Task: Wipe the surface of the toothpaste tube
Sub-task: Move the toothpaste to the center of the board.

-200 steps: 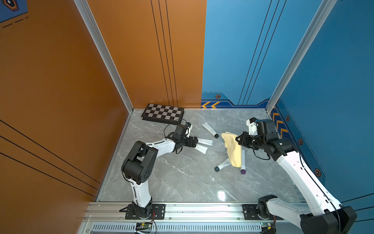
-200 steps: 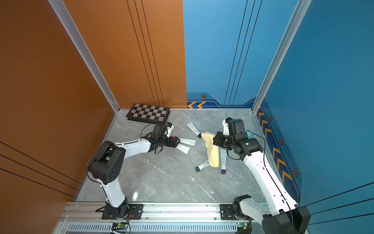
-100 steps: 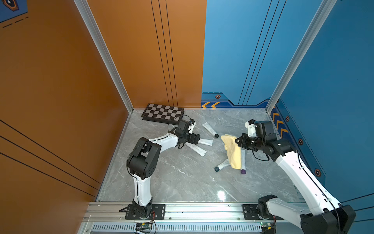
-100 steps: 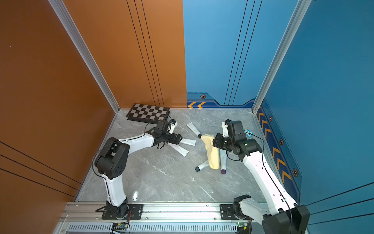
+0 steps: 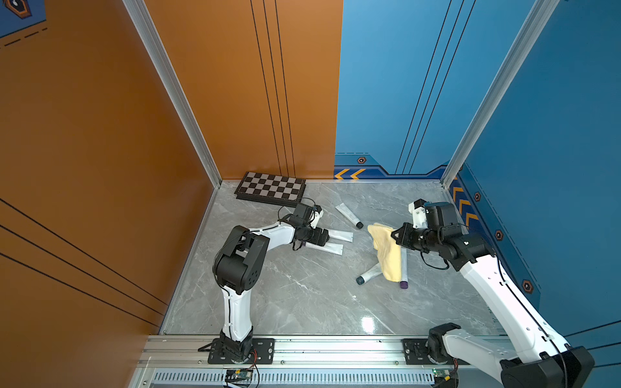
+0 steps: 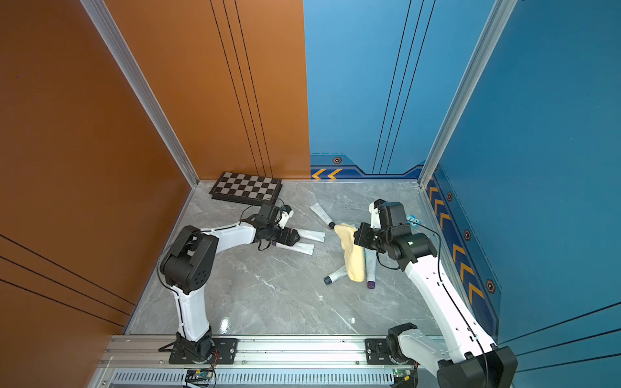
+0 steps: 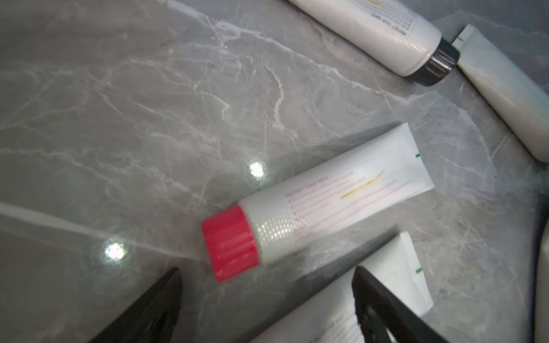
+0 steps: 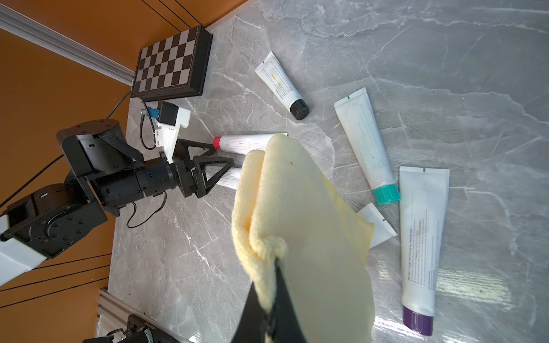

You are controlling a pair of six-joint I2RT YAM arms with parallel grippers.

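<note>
One red-capped toothpaste tube (image 7: 320,202) lies just beyond the left pincer (image 7: 267,270).

A chessboard (image 5: 271,189) lies flat on the grey marble tabletop (image 5: 302,302), in the far left corner near the orange wall panels (image 5: 100,134). Blue wall panels (image 5: 554,134) close the right side and part of the far side. An aluminium rail (image 5: 336,349) borders the near edge.

I count six white plastic toothpaste tubes (image 8: 365,139) on the grey marble tabletop (image 8: 445,59); their caps: one black cap (image 8: 298,110), one red cap (image 8: 217,142), one teal cap (image 8: 386,194), one purple cap (image 8: 417,322), one dark cap (image 5: 361,279), one hidden; one pale yellow cloth (image 8: 297,208); one black-and-white chequered board (image 8: 169,65); one left end effector (image 8: 224,155); one right end effector (image 8: 274,265), both mine.
</note>
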